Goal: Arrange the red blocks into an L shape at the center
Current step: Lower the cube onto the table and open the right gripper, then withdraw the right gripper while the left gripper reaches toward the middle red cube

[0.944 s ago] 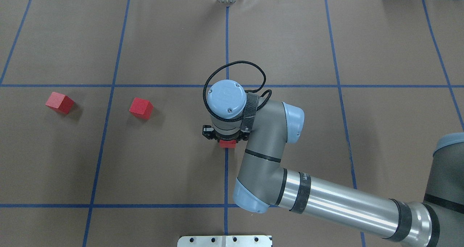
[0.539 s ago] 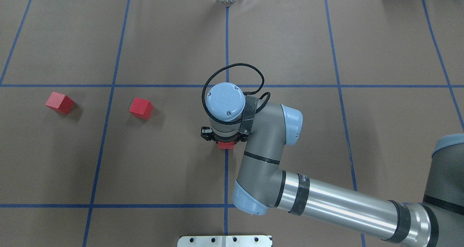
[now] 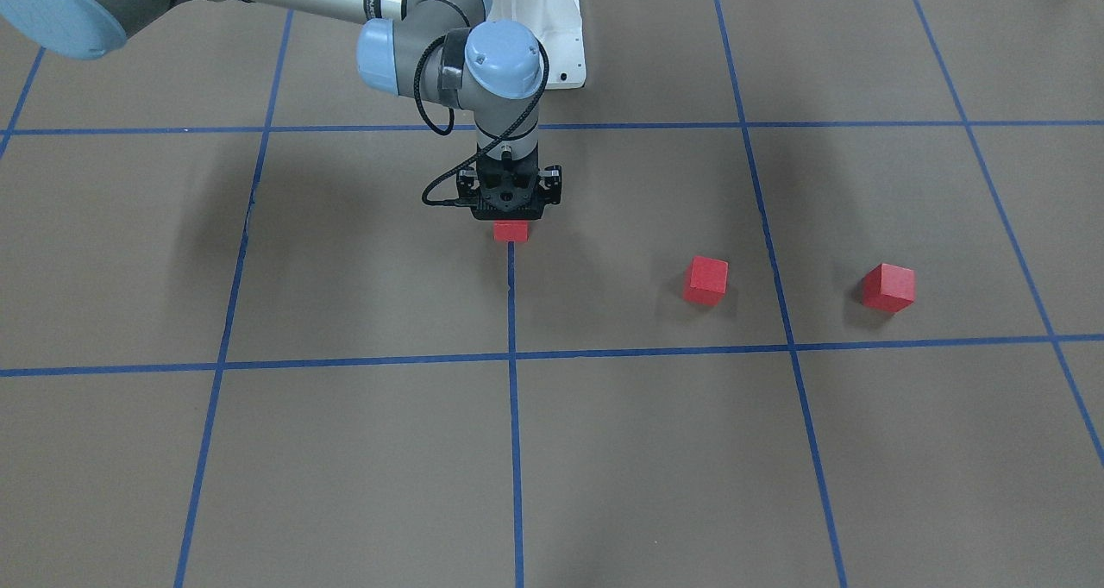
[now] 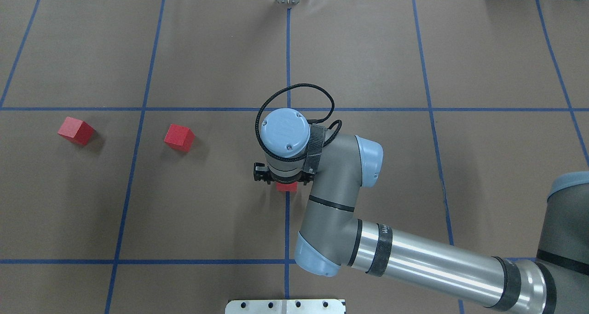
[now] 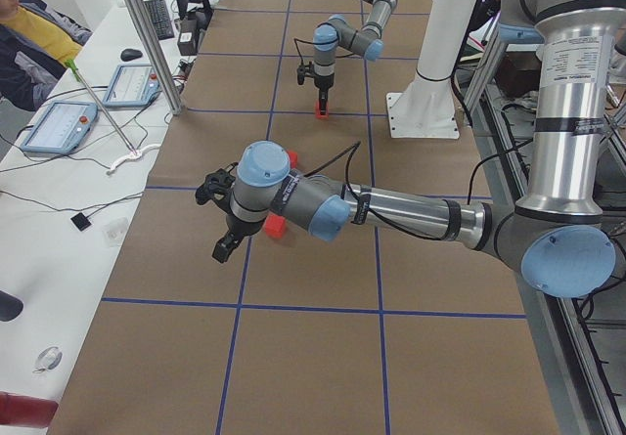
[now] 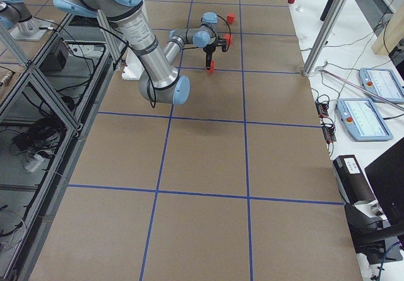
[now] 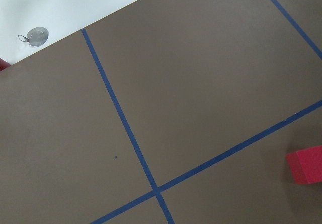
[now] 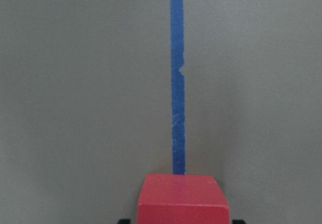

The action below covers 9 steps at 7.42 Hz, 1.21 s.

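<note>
My right gripper (image 4: 286, 185) points straight down over the center (image 4: 287, 212), opening around a red block (image 4: 286, 188) (image 3: 511, 232) that sits right on the vertical blue tape line. In the right wrist view that block (image 8: 182, 199) fills the bottom edge between the fingers, at or just above the surface. Two more red blocks lie apart on the table's left side, one nearer (image 4: 178, 136) (image 3: 705, 278) and one further out (image 4: 75, 130) (image 3: 888, 287). My left gripper (image 5: 221, 252) shows only in the exterior left view, hovering near a red block (image 5: 277, 226), and is wide open.
A metal plate (image 4: 285, 306) lies at the table's near edge and the white arm mount (image 3: 565, 36) stands behind the center. Beyond the far edge a seated person (image 5: 34, 34) and tablets (image 5: 59, 127) show, with upright poles (image 5: 147, 34).
The right wrist and its red block have shifted slightly toward the robot over the tape line. The two loose blocks have not moved.
</note>
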Each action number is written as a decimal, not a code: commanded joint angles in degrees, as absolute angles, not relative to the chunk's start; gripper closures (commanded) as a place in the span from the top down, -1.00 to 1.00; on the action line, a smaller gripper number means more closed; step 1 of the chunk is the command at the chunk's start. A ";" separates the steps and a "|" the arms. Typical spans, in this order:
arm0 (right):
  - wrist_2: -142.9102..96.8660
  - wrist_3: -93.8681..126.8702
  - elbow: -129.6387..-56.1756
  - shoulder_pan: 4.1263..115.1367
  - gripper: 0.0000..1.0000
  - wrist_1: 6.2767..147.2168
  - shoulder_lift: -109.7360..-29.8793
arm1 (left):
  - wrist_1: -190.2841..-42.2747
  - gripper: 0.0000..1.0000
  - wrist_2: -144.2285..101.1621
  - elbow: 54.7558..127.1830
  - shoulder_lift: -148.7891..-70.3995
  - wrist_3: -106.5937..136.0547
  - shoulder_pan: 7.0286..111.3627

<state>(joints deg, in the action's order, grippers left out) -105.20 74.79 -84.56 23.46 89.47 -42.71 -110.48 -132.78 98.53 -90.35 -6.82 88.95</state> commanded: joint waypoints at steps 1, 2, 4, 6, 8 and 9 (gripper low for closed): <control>-104.77 74.71 -85.60 23.47 0.98 89.47 -42.63 | -110.48 1.00 -132.71 98.53 -90.35 -6.77 88.95; -104.77 74.01 -86.30 25.29 0.99 89.65 -42.80 | -110.57 1.00 -132.71 98.70 -90.44 -6.59 88.95; -107.30 70.34 -89.28 32.57 0.99 90.96 -43.94 | -111.61 1.00 -132.80 99.57 -92.19 -1.71 87.03; -112.12 60.95 -94.89 39.86 0.99 94.12 -48.58 | -117.83 1.00 -132.63 100.02 -94.12 11.54 77.31; -114.87 49.89 -104.36 46.64 0.99 94.13 -59.96 | -117.60 1.00 -131.93 99.76 -99.82 24.72 67.46; -116.18 46.96 -106.50 50.32 0.99 94.04 -64.64 | -117.51 1.00 -131.92 99.15 -102.19 28.61 63.93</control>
<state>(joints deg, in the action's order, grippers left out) -114.49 52.22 -102.19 45.60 94.01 -57.88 -117.47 -132.06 99.69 -98.92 22.12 69.40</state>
